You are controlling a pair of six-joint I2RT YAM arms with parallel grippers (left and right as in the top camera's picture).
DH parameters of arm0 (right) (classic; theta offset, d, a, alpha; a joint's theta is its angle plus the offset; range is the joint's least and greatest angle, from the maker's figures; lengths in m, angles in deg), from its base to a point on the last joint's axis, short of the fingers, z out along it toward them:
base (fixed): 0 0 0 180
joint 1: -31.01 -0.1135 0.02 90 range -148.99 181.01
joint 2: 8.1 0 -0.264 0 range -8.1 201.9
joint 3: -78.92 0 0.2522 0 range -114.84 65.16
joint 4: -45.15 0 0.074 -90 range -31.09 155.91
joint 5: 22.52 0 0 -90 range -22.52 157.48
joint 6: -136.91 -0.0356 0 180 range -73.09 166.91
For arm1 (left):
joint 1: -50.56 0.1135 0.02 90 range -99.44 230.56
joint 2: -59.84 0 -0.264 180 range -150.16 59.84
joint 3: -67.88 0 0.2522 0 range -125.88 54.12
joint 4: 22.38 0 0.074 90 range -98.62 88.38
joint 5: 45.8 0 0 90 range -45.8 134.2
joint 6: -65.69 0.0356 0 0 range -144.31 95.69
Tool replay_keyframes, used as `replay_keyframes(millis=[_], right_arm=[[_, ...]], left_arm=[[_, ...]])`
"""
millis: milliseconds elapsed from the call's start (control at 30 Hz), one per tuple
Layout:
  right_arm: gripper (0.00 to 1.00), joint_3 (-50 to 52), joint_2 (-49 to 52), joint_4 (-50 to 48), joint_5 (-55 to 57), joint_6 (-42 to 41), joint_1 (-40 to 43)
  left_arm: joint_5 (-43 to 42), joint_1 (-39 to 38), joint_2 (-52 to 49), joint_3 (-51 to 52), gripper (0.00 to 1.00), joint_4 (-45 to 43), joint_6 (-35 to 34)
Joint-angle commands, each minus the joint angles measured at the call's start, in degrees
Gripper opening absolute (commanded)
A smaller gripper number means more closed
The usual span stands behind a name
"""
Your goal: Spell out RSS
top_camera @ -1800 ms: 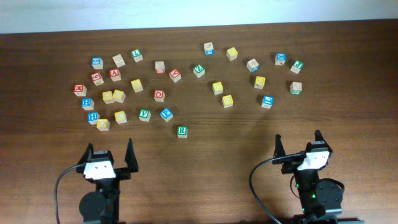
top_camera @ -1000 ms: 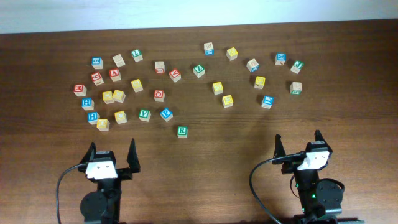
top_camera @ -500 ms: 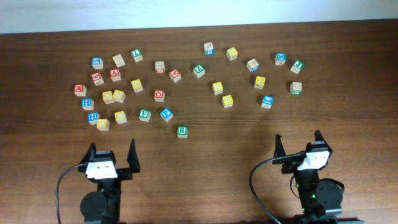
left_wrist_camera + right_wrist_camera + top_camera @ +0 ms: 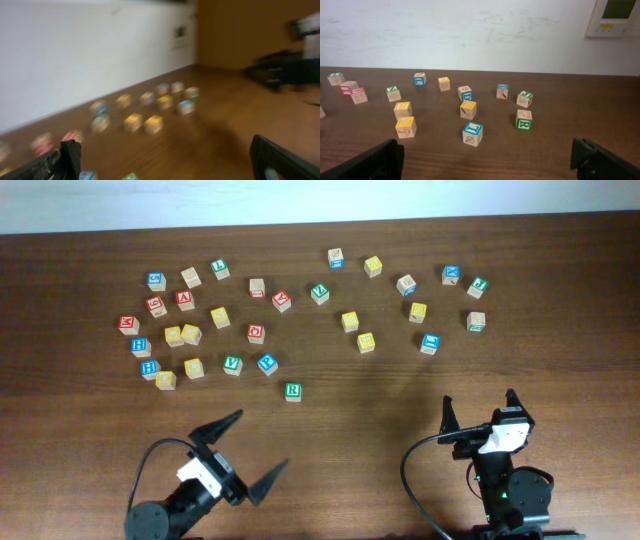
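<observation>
The cube with the green R [image 4: 292, 391] lies alone on the brown table, nearer me than the other cubes. Several yellow-faced cubes lie in a left group [image 4: 190, 334] and a right group [image 4: 366, 341]; I cannot read which ones bear S. My left gripper [image 4: 247, 452] is open and empty, turned to point up and right, below and left of the R cube. Its wrist view is blurred, with the fingers [image 4: 70, 156] wide apart. My right gripper [image 4: 480, 405] is open and empty near the front right. Another cube shows a green R on its side in the right wrist view [image 4: 523, 120].
Several other letter cubes in red, blue and green are scattered over the far half of the table [image 4: 330, 430]. A blue-topped cube [image 4: 472, 133] is the nearest one ahead of the right gripper. A white wall runs behind the table's far edge.
My left arm has swung and turned clockwise, so its open fingers now point towards the upper right instead of straight ahead. The right arm and the cubes have not moved.
</observation>
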Motion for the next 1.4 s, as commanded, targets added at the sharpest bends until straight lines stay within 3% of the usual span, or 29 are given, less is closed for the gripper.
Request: replay_keyframes(millis=[0, 67, 200, 233, 267, 333, 400, 467, 533, 567, 600, 633, 667, 733, 767, 800, 867, 900, 967, 1100, 1200, 1267, 1333, 1367], right_arm=[[0.98, 0.31, -0.37, 0.31, 0.48, -0.61, 0.42], [0.98, 0.31, -0.37, 0.28, 0.48, -0.63, 0.42], [0.98, 0.31, -0.37, 0.31, 0.48, -0.61, 0.42], [0.98, 0.31, -0.37, 0.31, 0.48, -0.63, 0.42], [0.98, 0.31, -0.37, 0.28, 0.48, -0.61, 0.42], [0.98, 0.31, -0.37, 0.28, 0.48, -0.63, 0.42], [0.98, 0.31, -0.37, 0.31, 0.48, -0.63, 0.42], [0.98, 0.31, -0.37, 0.28, 0.48, -0.61, 0.42], [0.98, 0.31, -0.37, 0.28, 0.48, -0.63, 0.42], [0.98, 0.31, -0.37, 0.28, 0.48, -0.63, 0.42], [0.98, 0.31, -0.37, 0.31, 0.48, -0.63, 0.42], [0.98, 0.31, -0.37, 0.28, 0.48, -0.63, 0.42], [0.98, 0.31, -0.37, 0.31, 0.48, -0.63, 0.42], [0.98, 0.31, -0.37, 0.28, 0.48, -0.63, 0.42], [0.98, 0.31, -0.37, 0.28, 0.48, -0.63, 0.42], [0.98, 0.31, -0.37, 0.31, 0.48, -0.63, 0.42], [0.98, 0.31, -0.37, 0.31, 0.48, -0.63, 0.42], [0.98, 0.31, -0.37, 0.31, 0.48, -0.63, 0.42], [0.98, 0.31, -0.37, 0.31, 0.48, -0.63, 0.42], [0.98, 0.31, -0.37, 0.28, 0.48, -0.63, 0.42], [0.98, 0.31, -0.37, 0.28, 0.48, -0.63, 0.42], [0.98, 0.31, -0.37, 0.31, 0.48, -0.63, 0.42], [0.98, 0.31, -0.37, 0.28, 0.48, -0.63, 0.42], [0.98, 0.31, -0.37, 0.31, 0.48, -0.63, 0.42]], left_arm=[[-8.2, -0.07, 0.31, -0.11, 0.99, -18.91, -13.44], [-0.74, -0.07, 0.31, -2.43, 0.99, -29.57, -21.27], [1.68, -0.07, -7.21, -19.63, 0.99, -17.68, -21.35], [-2.36, -0.07, -14.32, -28.81, 0.99, -7.3, -21.29], [-8.59, -0.07, -20.61, -35.56, 0.99, -3.37, -21.31], [-19.41, -0.07, -30.64, -42.71, 0.99, -9.46, -21.33], [-19.91, -0.07, -36.68, -45.7, 0.99, -18.08, -21.38], [-20.04, -0.07, -47.1, -56.96, 0.99, -0.85, -19.8], [-15.93, -0.07, -55.06, -65.64, 0.99, 18.99, -7.72], [-8.24, -0.07, -58.01, -67.95, 0.99, 25.62, -0.68], [9.51, -0.07, -60.98, -68.61, 0.99, 28.7, 6.27], [19.56, -0.09, -61.99, -68.63, 0.99, 29.59, 8.66], [29.42, -0.13, -63.21, -70.23, 0.99, 35.65, 9.81], [40.41, -2.8, -68.65, -77.7, 0.99, 52.61, 10.93], [39.71, -4.46, -71.63, -81.4, 0.99, 59.25, 10.88], [26.18, -7.52, -75.21, -83.32, 0.99, 65.88, 10.86], [22.88, -10.05, -78.01, -83.08, 0.99, 66.82, 10.86], [25.75, -11.98, -80.24, -83.08, 0.99, 67.54, 7.39], [42.51, -16.0, -85.88, -83.03, 0.99, 74.38, -13.27], [42.86, -26.34, -98.73, -82.95, 0.99, 76.04, -13.7], [42.01, -29.81, -106.16, -82.95, 0.99, 76.04, -13.7], [43.28, -29.97, -110.16, -82.93, 0.99, 74.05, -19.74], [45.44, -29.97, -113.31, -82.93, 0.73, 71.38, -23.1], [45.88, -29.97, -114.16, -82.93, 0.73, 70.12, -23.1]])
